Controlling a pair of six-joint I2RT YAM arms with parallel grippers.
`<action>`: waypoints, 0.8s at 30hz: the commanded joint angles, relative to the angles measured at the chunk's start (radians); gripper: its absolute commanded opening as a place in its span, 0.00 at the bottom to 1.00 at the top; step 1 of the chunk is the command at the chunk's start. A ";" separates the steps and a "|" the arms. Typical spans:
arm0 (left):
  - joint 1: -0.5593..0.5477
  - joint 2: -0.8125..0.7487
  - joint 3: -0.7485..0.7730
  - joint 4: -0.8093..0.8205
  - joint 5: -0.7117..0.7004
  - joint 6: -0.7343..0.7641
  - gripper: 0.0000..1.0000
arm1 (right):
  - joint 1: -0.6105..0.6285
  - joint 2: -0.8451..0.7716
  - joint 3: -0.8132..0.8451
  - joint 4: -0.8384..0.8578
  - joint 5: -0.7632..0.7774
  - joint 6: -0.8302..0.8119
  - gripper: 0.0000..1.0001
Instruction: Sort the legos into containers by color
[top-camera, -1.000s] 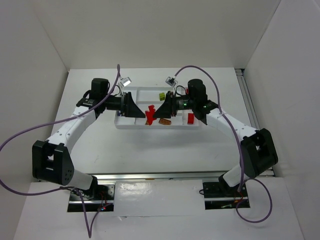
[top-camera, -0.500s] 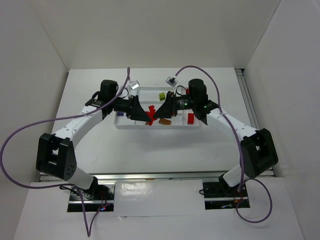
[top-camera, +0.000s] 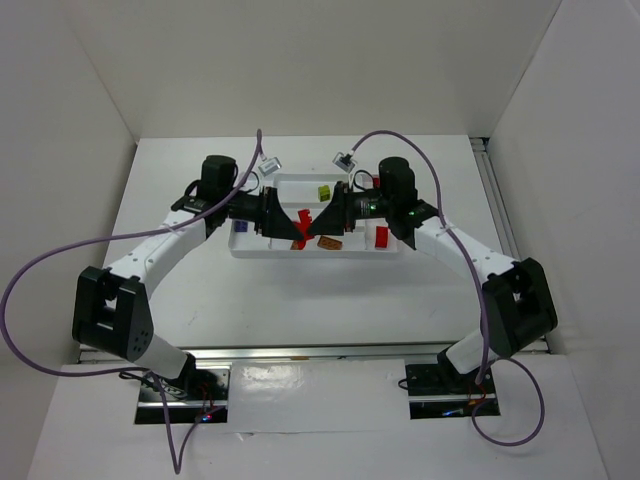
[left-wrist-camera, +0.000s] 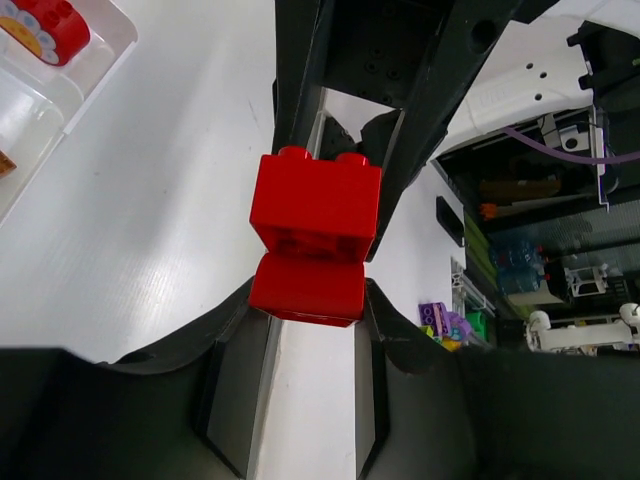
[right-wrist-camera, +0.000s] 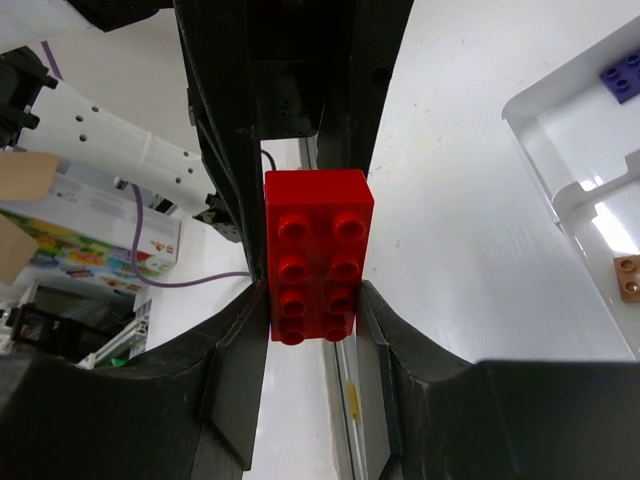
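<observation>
Evidently left pincer (left-wrist-camera: 309, 296) and right pincer (right-wrist-camera: 314, 305) both clamp red lego (right-wrist-camera: 318, 235); long axis runs between them.

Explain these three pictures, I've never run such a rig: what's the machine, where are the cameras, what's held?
Two robot arms are bolted at the near edge of a white table. The wide picture looks down from above and behind them; the other two come from a camera on each wrist. On the table sits a white divided tray holding a lime green brick, an orange brick and a red brick. Where the arms meet, the left gripper and right gripper both clamp one red lego, each at one end.
</observation>
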 joint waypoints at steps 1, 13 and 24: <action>0.000 -0.004 0.042 0.032 0.011 0.025 0.03 | -0.002 -0.048 0.014 -0.016 -0.006 -0.037 0.00; 0.009 -0.024 0.042 0.018 -0.059 0.008 0.00 | -0.126 -0.103 0.027 -0.138 0.134 -0.075 0.00; 0.018 0.011 0.173 -0.190 -0.448 -0.039 0.00 | -0.154 -0.074 0.091 -0.477 1.023 -0.074 0.03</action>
